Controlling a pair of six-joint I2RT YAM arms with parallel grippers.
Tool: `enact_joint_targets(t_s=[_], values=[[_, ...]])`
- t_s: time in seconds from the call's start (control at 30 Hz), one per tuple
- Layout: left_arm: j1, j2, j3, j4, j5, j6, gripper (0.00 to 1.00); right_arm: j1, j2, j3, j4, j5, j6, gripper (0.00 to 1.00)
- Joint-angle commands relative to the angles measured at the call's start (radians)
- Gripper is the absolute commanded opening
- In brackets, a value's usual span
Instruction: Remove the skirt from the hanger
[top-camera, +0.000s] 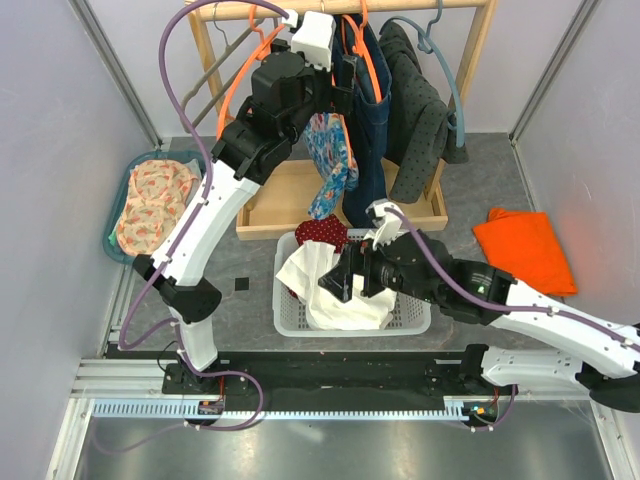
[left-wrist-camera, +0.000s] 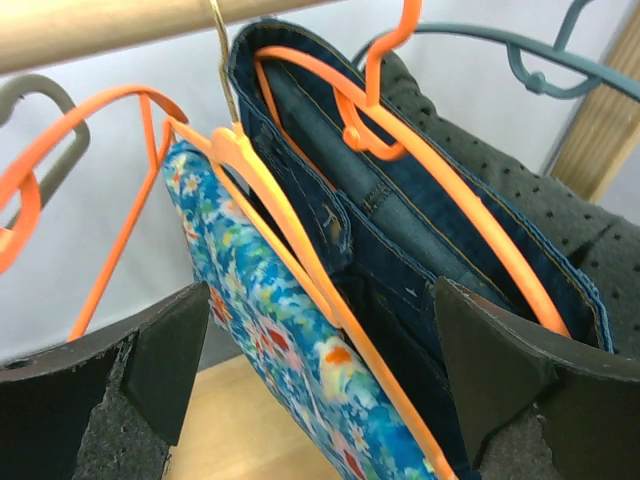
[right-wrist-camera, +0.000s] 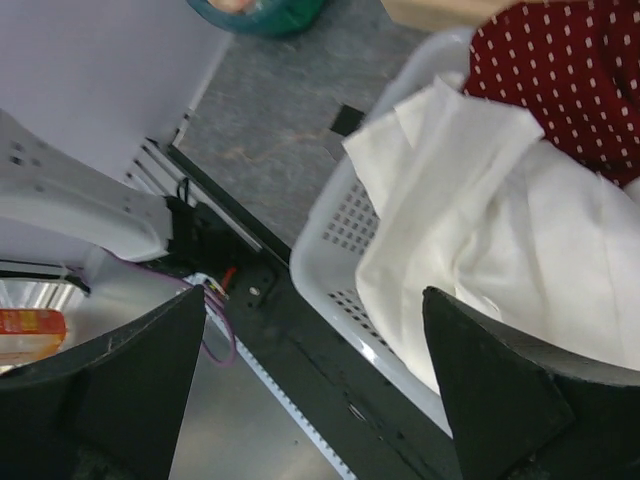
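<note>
Top view: my left tool (top-camera: 343, 66), wide open and empty, is at the rail, with the floral skirt (top-camera: 331, 160) hanging lengthwise toward 6 o'clock. My right tool (top-camera: 346, 280), also open and empty, is well apart over the basket (top-camera: 288, 318). Left wrist: the skirt on its orange hanger (left-wrist-camera: 300, 250) lies between my fingers (left-wrist-camera: 160, 360), running toward 5 o'clock. Right wrist: basket only, no skirt.

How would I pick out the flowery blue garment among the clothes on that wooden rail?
Look at the wooden clothes rail at the back. Three garments hang there; the blue floral cloth garment is leftmost, on an orange plastic hanger, beside a dark denim garment. It alone carries a bright flower print.
</note>
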Motion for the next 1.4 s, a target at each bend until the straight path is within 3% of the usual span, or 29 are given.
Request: enact_joint_targets(t_s=[0.0, 0.17, 0.5, 0.67, 0.8, 1.1, 1.23, 1.37], values=[[-0.003, 0.012, 0.013, 0.066, -0.054, 0.047, 0.96, 0.0, -0.013, 0.127, 0.065, -0.045, -0.039, 0.94], [-0.003, 0.031, -0.034, 0.065, -0.067, 0.055, 0.91, 0.003, -0.007, 0.242, 0.032, -0.024, -0.087, 0.94], [-0.001, 0.035, -0.093, 0.074, -0.091, 0.08, 0.81, 0.002, -0.02, 0.25, 0.002, 0.033, -0.101, 0.94], [0.019, -0.004, -0.133, 0.074, -0.096, 0.08, 0.52, 0.002, -0.036, 0.241, -0.004, 0.057, -0.105, 0.94], [0.034, -0.035, -0.179, 0.074, -0.099, 0.081, 0.43, 0.0, -0.037, 0.238, -0.009, 0.071, -0.107, 0.94], [0.048, -0.058, -0.201, 0.075, -0.103, 0.087, 0.41, 0.0, -0.037, 0.221, -0.012, 0.097, -0.113, 0.94], [0.048, -0.044, -0.189, 0.088, -0.109, 0.101, 0.55, 0.0, -0.03, 0.215, -0.011, 0.107, -0.116, 0.93], [0.055, -0.008, -0.155, 0.089, -0.108, 0.106, 0.56, 0.0, -0.027, 0.215, -0.011, 0.114, -0.118, 0.93]])
